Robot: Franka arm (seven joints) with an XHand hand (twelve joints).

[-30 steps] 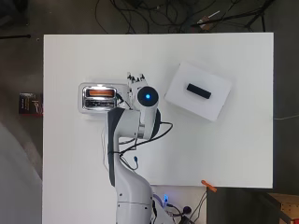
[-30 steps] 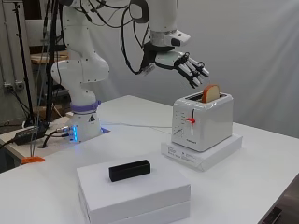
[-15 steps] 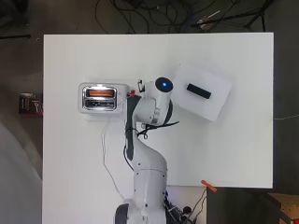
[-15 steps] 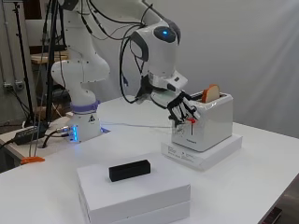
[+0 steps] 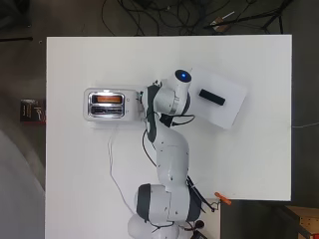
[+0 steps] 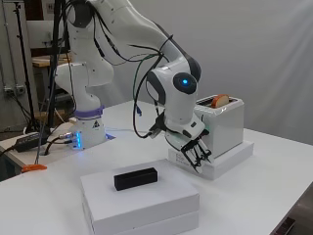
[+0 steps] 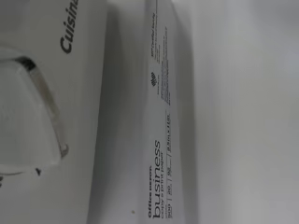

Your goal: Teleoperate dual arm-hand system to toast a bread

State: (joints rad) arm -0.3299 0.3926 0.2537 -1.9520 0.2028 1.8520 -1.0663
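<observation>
The bread (image 6: 221, 100) stands in one slot of the toaster (image 6: 222, 125), and its top shows above the slot. The toaster sits on a flat white pack (image 6: 230, 159) on the desk (image 5: 249, 159). The hand (image 6: 195, 152) hangs low at the toaster's front side, with fingers nearly straight and spread, holding nothing. Beside it, a black block (image 6: 136, 178) lies on a white box (image 6: 146, 203).

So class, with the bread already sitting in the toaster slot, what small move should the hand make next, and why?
Probably finish pressing the lever down. The hand is low at the white box-shaped toaster front, fingers pointing down, while the brown bread slice still stands proud of the slot, so it seems only partly lowered.
</observation>
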